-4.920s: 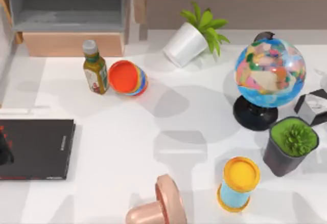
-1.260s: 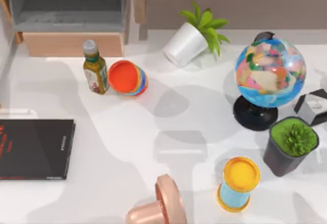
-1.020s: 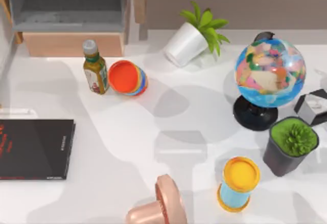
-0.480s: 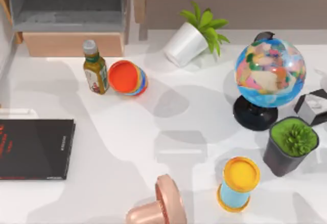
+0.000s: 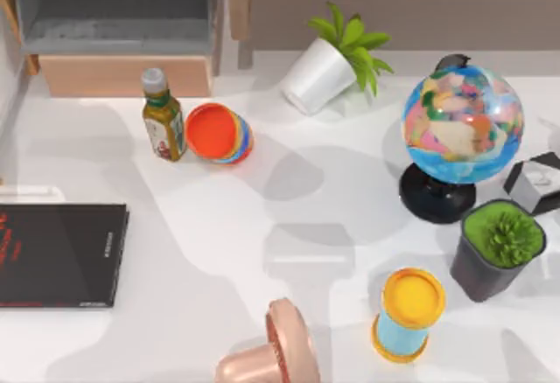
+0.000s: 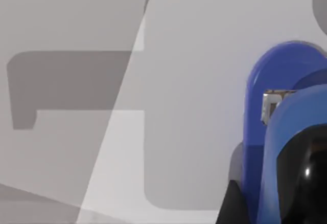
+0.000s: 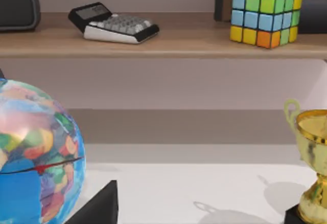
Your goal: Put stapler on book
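One arm on the job: left. Its wrist camera sits tight against the stapler (image 6: 255,132), over bare bench (image 6: 194,81), with a dark glossy part overlapping the blue body. Can't tell whether the left claw has clamped it or is just lined up. The book (image 5: 52,256) lies flat at the bench's left edge with its cover free, so I judge it a short carry. Right arm is idle, its camera looking past the globe (image 7: 30,152) at the shelf (image 7: 168,40).
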